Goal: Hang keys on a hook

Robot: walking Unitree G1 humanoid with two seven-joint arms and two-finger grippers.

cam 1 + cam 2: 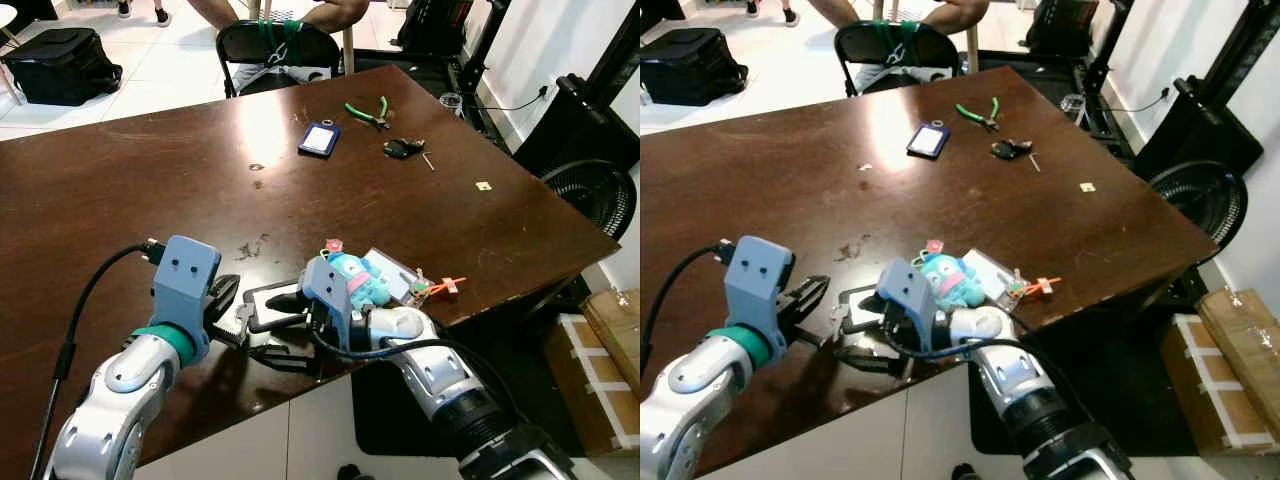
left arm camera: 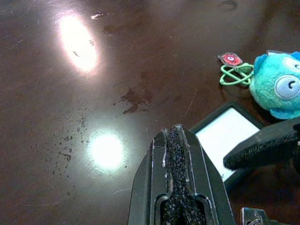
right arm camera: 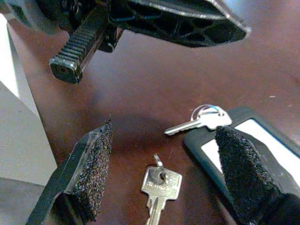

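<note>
Two silver keys [image 3: 161, 185] lie on the brown table [image 1: 150, 180] near its front edge. One key [image 3: 197, 122] is ringed to a black-framed white tag [image 1: 272, 298]. My right gripper [image 3: 165, 129] is open, low over the table, with the keys and the tag's corner between its pads [image 3: 96, 168]. My left gripper [image 1: 228, 312] is shut, with its pads [image 2: 177, 187] pressed together and nothing seen between them. It hovers just left of the keys, tip to tip with the right gripper [image 1: 272, 330].
A blue plush keychain [image 1: 358, 280], a clear card holder [image 1: 398, 272] and an orange clip [image 1: 443, 288] lie behind my right wrist. Farther back lie a blue tag [image 1: 319, 138], green pliers [image 1: 367, 112] and black keys [image 1: 403, 148]. A person sits on a chair [image 1: 280, 40] across the table.
</note>
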